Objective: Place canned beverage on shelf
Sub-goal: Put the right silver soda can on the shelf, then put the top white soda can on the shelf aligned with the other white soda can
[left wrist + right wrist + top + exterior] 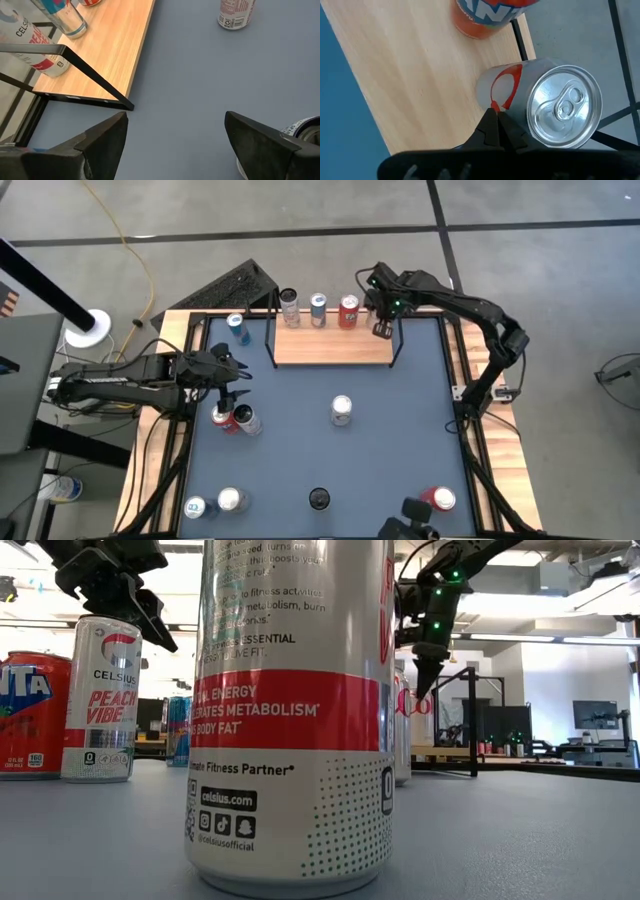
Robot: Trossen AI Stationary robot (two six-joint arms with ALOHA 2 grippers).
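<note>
A tall white cylindrical Celsius can (290, 710) looms closest on the smooth blue-grey worktop (330, 460), while the right claw (383, 330), pinched together, hangs over the light-wood shelf (333, 346) beside four upright cans, and the left claw (228, 383), spread apart, hovers above two cans at the worktop's left

Four cans (318, 310) along shelf (332, 348) back; front strip free.
</note>
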